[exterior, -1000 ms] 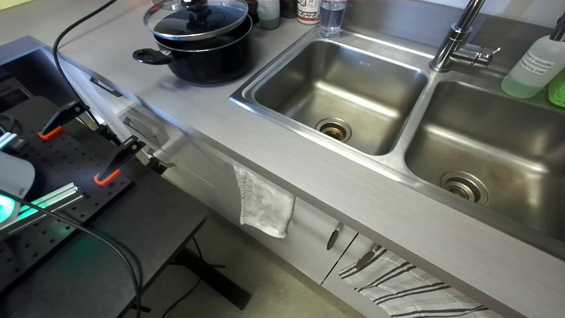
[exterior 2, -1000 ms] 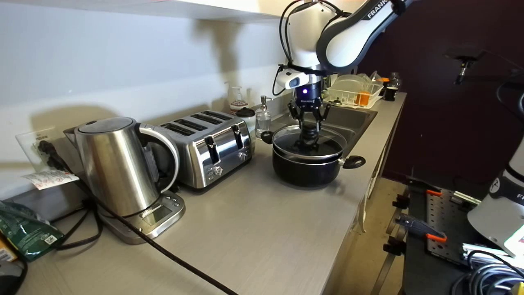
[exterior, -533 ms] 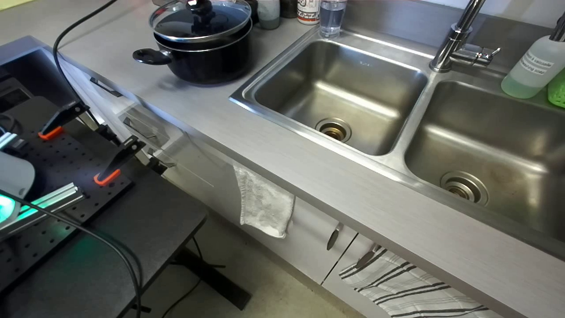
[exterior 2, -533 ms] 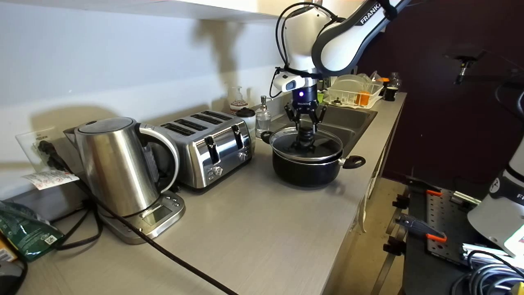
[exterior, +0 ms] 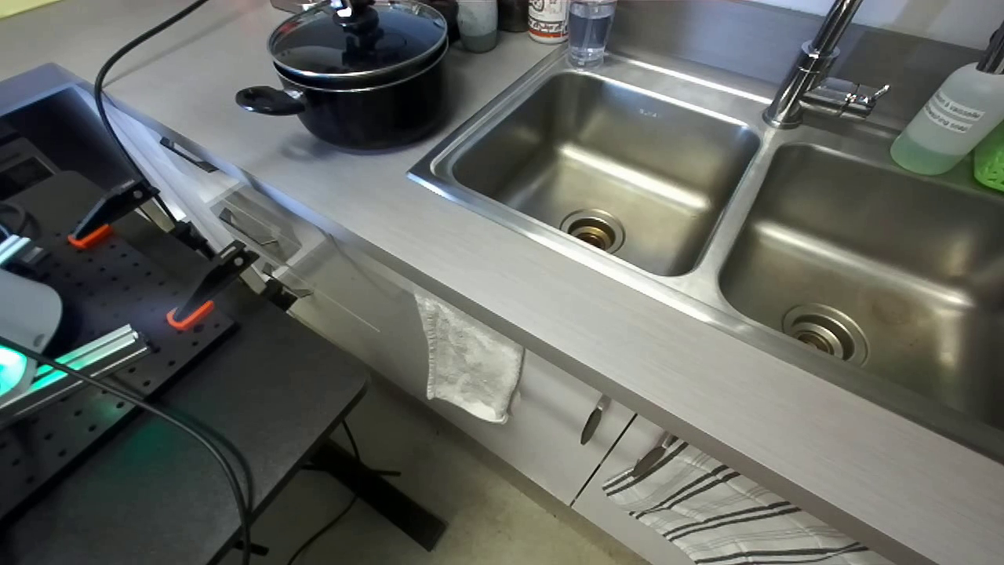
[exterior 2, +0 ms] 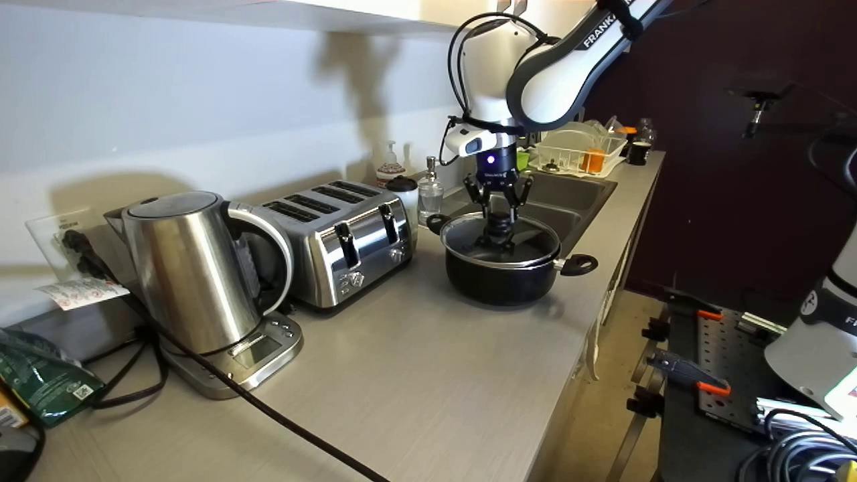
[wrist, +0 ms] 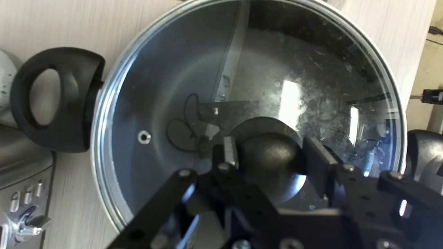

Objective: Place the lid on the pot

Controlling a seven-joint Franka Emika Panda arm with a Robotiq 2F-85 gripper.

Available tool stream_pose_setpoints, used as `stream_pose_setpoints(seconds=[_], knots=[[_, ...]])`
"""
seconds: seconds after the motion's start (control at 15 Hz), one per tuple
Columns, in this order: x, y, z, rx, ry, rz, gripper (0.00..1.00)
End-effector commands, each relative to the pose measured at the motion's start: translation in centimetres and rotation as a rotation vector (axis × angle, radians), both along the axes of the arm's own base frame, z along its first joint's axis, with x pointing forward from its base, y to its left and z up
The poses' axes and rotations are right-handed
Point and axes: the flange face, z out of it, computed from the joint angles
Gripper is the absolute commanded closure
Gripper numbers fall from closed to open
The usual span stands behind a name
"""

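Glass lid [wrist: 249, 100], one — clear, metal-rimmed, over the mouth of the black pot [exterior: 376, 118], also one, which stands on the counter [exterior 2: 402, 381]. In an exterior view a thin gap shows between lid and pot on the near side; whether they touch elsewhere cannot be told.

End effector [wrist: 273, 152], one: fingers [wrist: 230, 152] clamped, by all appearance, on the lid's round black knob [wrist: 271, 169], one to each side.

Step in hand, as judged: final lowering and seating. Handling: straight down, slowly, lid level, centred over the pot by small sideways corrections. Fingers to part only once the weight rests evenly all round — let go askew, the glass may slide. Departure best made vertically, so that no finger catches the knob.

Looped side handles [wrist: 74, 100], black: two, on opposite sides of the pot.
Vent hole [wrist: 144, 137] in the lid: one visible.
Stainless electric kettle [exterior 2: 191, 274]: one.
Four-slot toaster [exterior 2: 338, 237]: one.
Pump dispensers [exterior 2: 430, 194] near the toaster: two.
Steel sink basins [exterior: 627, 173]: two, a drain [exterior: 592, 230] in each.
Faucet [exterior: 810, 74]: one.
Dish-soap bottle [exterior: 937, 125]: one.
Dish rack [exterior 2: 566, 161], beyond the basins: one.
White cloth [exterior: 471, 361], hung below the counter's edge: one.
Striped towel [exterior: 729, 510], hung likewise: one.
Orange-tipped clamps [exterior: 220, 275]: two, in both exterior views.
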Motion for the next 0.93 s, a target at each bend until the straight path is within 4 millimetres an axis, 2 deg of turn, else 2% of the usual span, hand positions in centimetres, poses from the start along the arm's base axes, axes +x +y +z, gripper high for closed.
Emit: stream_pose_setpoints(seconds=[0.0,0.87], knots=[[0.91,-0.40,0.80,0.003,-0.022,0.030,0.75],[0.79,-0.70,0.60,0.008,-0.011,0.050,0.75]])
